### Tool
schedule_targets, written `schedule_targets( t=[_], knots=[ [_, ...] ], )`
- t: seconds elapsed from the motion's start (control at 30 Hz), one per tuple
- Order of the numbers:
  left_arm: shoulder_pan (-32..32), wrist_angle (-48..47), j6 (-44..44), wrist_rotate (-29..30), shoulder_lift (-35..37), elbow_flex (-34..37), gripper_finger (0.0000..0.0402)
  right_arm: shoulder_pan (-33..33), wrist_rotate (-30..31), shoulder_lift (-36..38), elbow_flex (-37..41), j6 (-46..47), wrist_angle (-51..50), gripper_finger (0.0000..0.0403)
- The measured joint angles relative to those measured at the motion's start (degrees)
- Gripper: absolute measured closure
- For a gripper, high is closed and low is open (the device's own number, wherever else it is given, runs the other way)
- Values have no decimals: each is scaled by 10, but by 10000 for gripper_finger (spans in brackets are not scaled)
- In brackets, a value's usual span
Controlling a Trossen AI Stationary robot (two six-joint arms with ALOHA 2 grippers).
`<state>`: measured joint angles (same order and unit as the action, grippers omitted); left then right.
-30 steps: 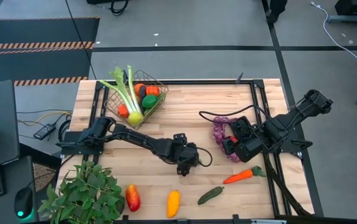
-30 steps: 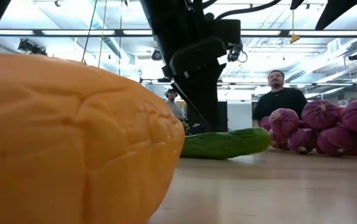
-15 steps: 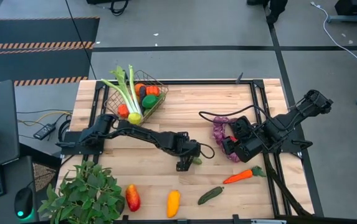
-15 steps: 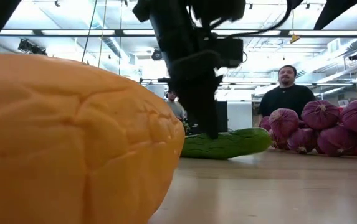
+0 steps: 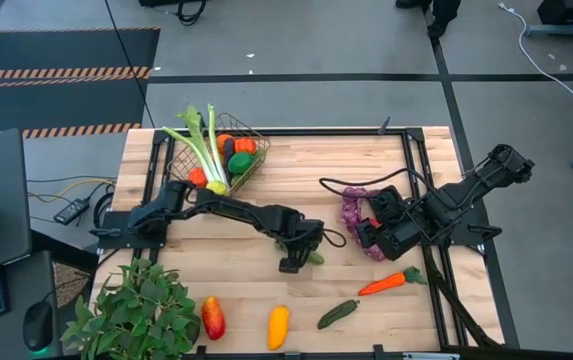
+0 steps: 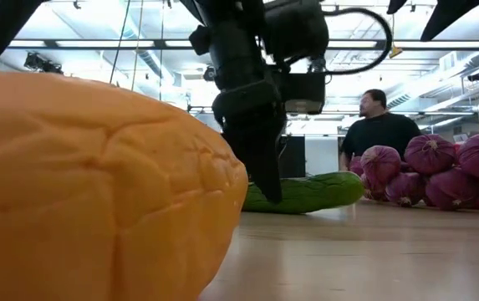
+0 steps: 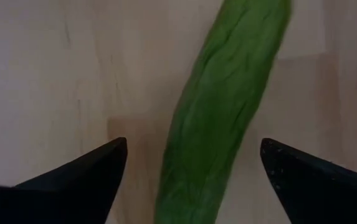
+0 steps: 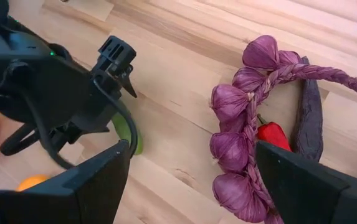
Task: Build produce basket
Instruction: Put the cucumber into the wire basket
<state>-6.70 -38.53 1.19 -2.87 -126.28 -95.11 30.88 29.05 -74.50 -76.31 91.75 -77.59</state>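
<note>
A green cucumber (image 7: 222, 112) lies flat on the wooden table, and a little of it shows by the gripper from above (image 5: 315, 258). My left gripper (image 7: 194, 162) points steeply down over it, open. Its fingers stand on either side of the cucumber and do not touch it. The wire basket (image 5: 249, 130) stands at the far left with celery (image 5: 206, 150) and orange, green and yellow pieces in it. My right gripper (image 8: 190, 180) hovers open above a braid of purple bulbs (image 8: 243, 124), right of centre.
On the near part of the table lie a carrot (image 5: 388, 284), a second cucumber (image 5: 338, 313), a yellow piece (image 5: 278, 326) and a red-orange piece (image 5: 212, 317). A leafy plant (image 5: 136, 312) fills the near left corner. A red pepper (image 8: 271, 134) and a dark eggplant (image 8: 309, 118) lie by the braid. A person (image 6: 381, 125) stands beyond the table.
My left gripper has sunk toward the table over the cucumber and rolled about its wrist, so its fingers now straddle the cucumber. The cucumber has not moved.
</note>
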Motion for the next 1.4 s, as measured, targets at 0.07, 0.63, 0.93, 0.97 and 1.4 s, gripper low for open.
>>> schedule_targets(
  t=[0.07, 0.63, 0.93, 0.97, 1.4],
  knots=[
    [2, -4, 0, 0, 0, 0, 53, 0, 2, 0, 0, 0, -2, 55],
    [18, -76, -9, 2, -2, -24, 291, 0, 18, 0, 0, 0, -28, 55],
    [59, -216, -10, 60, -2, -130, 286, 0, 20, 0, 0, 0, -49, 55],
    [65, -235, -14, 73, -2, -145, 282, 0, 20, 0, 0, 0, -50, 55],
    [218, -314, -57, 96, 78, -206, 282, 1, 28, 0, 0, 30, -76, 55]
  ],
)
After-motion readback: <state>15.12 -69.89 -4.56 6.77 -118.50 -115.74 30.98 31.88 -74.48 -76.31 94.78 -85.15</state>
